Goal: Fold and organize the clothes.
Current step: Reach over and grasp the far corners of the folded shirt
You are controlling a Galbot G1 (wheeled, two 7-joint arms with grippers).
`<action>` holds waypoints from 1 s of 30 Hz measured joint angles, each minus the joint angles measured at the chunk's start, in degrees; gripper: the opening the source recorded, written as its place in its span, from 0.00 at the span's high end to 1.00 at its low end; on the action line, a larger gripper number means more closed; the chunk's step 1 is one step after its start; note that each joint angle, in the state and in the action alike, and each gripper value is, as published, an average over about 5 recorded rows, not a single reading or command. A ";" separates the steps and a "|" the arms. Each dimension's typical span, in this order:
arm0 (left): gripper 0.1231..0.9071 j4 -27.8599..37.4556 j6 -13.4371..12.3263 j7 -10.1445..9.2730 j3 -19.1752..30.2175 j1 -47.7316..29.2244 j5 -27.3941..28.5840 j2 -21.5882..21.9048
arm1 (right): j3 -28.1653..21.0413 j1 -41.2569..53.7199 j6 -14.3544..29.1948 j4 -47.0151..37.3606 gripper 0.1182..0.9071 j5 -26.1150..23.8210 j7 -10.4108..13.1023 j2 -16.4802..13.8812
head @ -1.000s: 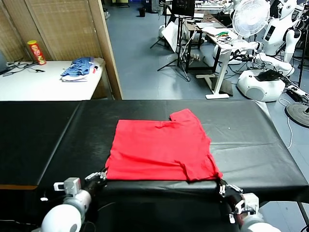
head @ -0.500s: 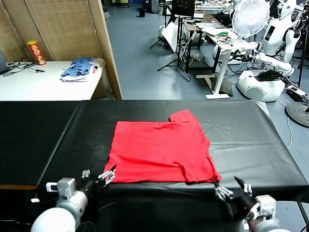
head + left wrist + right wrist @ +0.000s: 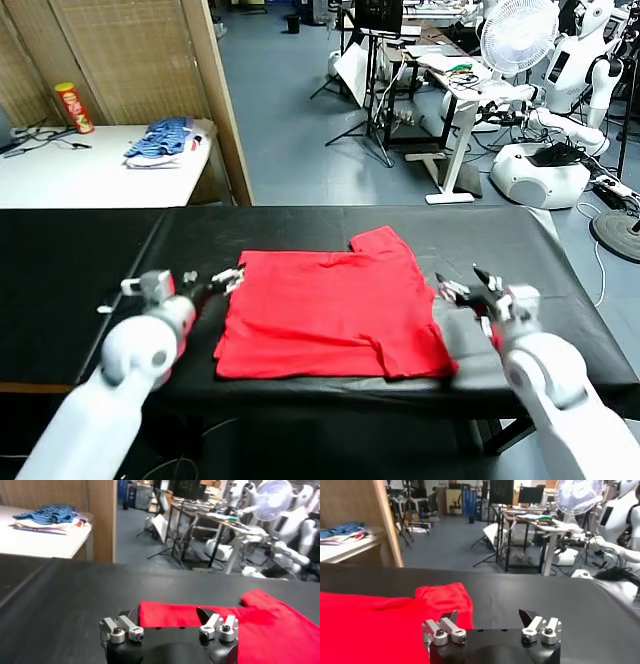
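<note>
Red T-shirt lies folded flat on the black table

Black-covered table up front, blue-grey floor behind it. Left of that sits a white side table, wooden partition beside it; white fan far right.

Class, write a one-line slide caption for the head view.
Both open grippers, left and right, flank a red T-shirt lying partly folded on the black table.
</note>
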 joint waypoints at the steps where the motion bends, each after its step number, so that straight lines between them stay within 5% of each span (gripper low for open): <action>1: 0.14 1.86 0.47 0.12 0.92 -1.67 0.22 -0.18 | -1.19 1.87 -0.09 -2.03 0.14 0.23 -0.20 0.37; 11: 0.14 17.96 3.61 2.63 7.79 -13.16 0.84 -2.91 | -7.55 13.73 -1.38 -17.89 0.14 -1.02 -2.88 4.87; 21: 0.14 25.36 4.13 4.89 10.16 -17.33 2.08 -4.17 | -8.08 15.27 -0.22 -24.95 0.15 -4.01 -4.70 9.85; 27: 0.16 27.40 3.37 7.26 10.45 -17.70 3.58 -4.45 | -7.77 15.03 -0.09 -25.81 0.37 -4.04 -4.89 10.84; 30: 0.31 27.68 2.59 9.44 10.44 -17.37 4.30 -4.44 | -7.57 14.84 -0.06 -26.09 0.56 -4.04 -5.01 11.35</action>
